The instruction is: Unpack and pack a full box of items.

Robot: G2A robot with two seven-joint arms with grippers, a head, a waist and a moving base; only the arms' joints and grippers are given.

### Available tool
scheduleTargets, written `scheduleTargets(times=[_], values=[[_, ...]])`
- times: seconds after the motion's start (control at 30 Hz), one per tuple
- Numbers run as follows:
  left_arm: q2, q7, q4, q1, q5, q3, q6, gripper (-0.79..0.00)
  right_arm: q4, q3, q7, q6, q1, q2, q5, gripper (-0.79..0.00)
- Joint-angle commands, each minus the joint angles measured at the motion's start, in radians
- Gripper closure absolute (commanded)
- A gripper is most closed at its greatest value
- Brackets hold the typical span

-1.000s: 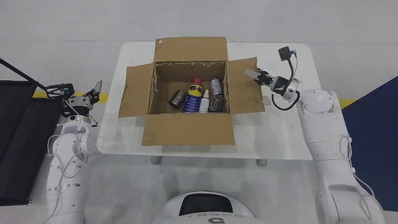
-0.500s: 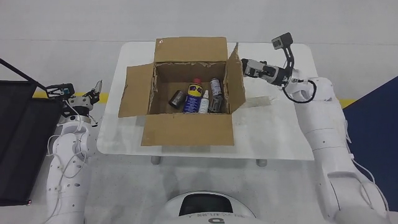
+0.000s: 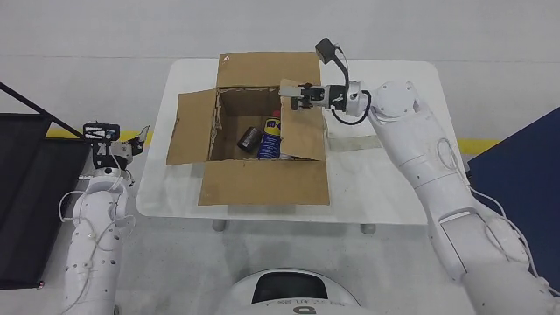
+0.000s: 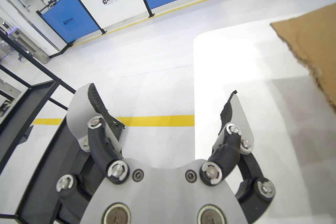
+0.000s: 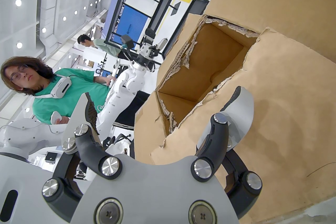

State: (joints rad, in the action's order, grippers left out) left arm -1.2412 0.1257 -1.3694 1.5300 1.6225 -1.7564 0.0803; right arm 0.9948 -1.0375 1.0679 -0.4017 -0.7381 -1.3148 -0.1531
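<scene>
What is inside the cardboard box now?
A dark can and a blue spray can show. The right flap, folded inward at the right hand, hides the rest.

The right flap (image 3: 306,136) leans over the box (image 3: 262,184) opening's right half, barring entry there; the left half, above the cans (image 3: 269,137), is open from above.

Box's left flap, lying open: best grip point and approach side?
Probably pinch the left flap at the middle of its free outer edge, coming from the robot's left, jaws straddling the cardboard. It is a thin sheet spread outward from the box, that edge clear.
</scene>
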Motion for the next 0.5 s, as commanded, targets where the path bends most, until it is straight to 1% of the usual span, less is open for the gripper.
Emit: scheduleTargets(times=[0.0,0.07,0.13,0.17,0.33,0.47], values=[[0.002,0.001,0.012,-0.001,0.032,0.012,0.025,-0.785,-0.012,0.005,-0.002,-0.001,0.005,-0.001,-0.003,-0.785],[0.006,-0.011,0.018,0.002,0.068,0.029,0.073,-0.785,-0.026,0.009,-0.004,0.007,0.009,-0.002,0.001,-0.785],[0.009,-0.061,0.024,-0.003,0.059,0.04,0.16,-0.785,-0.034,0.013,-0.001,0.006,0.01,-0.003,-0.002,-0.785],[0.011,-0.08,0.022,-0.009,0.051,0.04,0.187,-0.785,-0.041,0.015,0.002,0.011,0.011,-0.002,0.0,-0.785],[0.013,-0.115,0.019,-0.027,0.039,0.054,0.22,-0.785,-0.066,0.037,0.005,0.089,0.022,-0.002,0.05,-0.785],[0.013,-0.117,-0.001,-0.029,0.015,0.06,0.223,-0.785,-0.069,0.05,0.019,0.108,0.029,-0.002,0.07,-0.785]])
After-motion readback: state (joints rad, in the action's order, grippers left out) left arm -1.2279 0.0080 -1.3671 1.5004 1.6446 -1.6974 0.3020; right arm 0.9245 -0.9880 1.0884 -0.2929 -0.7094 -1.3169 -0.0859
